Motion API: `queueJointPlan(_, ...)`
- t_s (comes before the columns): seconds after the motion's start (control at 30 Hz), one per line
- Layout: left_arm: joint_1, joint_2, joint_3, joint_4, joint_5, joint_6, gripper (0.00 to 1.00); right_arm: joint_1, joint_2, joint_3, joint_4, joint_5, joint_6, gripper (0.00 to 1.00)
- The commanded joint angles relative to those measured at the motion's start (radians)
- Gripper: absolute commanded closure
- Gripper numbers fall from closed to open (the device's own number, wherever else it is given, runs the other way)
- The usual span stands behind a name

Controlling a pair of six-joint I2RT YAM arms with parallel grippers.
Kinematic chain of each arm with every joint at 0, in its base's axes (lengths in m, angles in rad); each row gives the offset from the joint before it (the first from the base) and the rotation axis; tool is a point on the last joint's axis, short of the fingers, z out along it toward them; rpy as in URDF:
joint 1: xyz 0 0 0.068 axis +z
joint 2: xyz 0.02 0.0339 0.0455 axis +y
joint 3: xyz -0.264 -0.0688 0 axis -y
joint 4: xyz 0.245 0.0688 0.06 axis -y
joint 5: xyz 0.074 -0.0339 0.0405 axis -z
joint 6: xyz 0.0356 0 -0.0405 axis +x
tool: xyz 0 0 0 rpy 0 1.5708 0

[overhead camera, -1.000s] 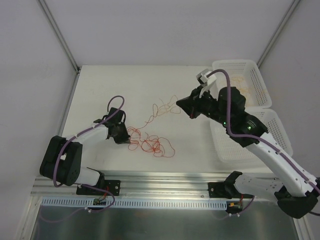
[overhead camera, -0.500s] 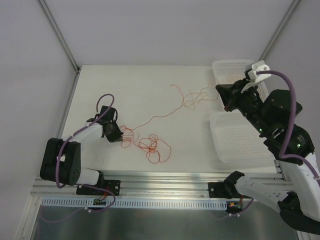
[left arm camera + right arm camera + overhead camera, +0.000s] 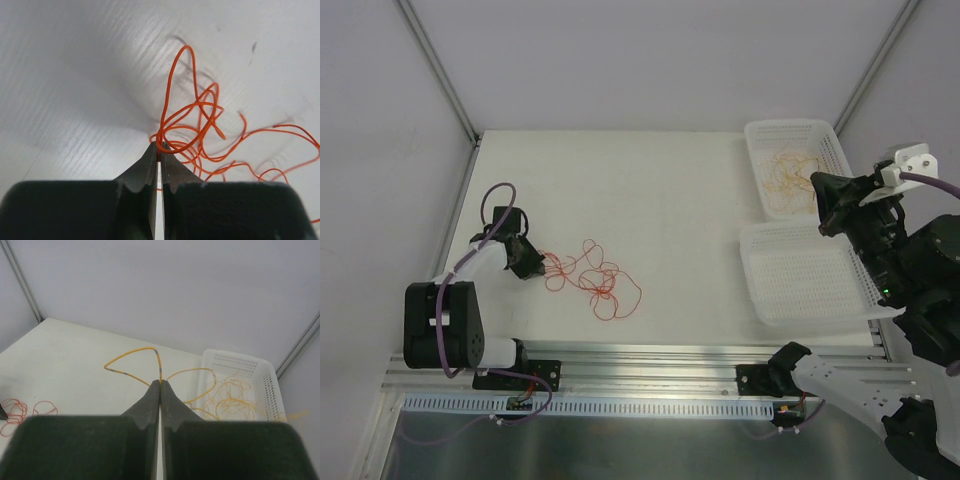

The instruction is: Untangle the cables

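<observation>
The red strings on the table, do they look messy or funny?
Yes. The red-orange cables lie in one knotted heap on the table beside the left gripper, which is shut on a loop of them. The right gripper pinches a yellow cable near the far basket. Nothing looks broken or spilled.

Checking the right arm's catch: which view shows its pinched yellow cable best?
Right wrist: the yellow cable loops out of the shut right gripper. The top view loses it among the basket's yellow pile; the left wrist shows only red cables.

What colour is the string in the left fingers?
Red-orange cable; left wrist view shows it best.
</observation>
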Motion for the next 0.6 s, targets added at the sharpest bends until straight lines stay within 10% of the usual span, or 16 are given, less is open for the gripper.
queueJointPlan(0.0, 0.002, -0.044, 0.072, -0.030, 0.014, 0.072, 1.00, -0.003, 0.042, 0.000, -0.003, 0.030, -0.037, 0.99)
queueJointPlan(0.27, 0.002, -0.190, 0.089, -0.039, 0.079, 0.193, 0.70, -0.046, 0.154, 0.027, 0.008, -0.001, -0.064, 0.99)
queueJointPlan(0.57, 0.002, -0.432, 0.022, -0.039, 0.157, 0.373, 0.06, -0.351, 0.365, 0.084, 0.034, -0.217, 0.045, 0.99)
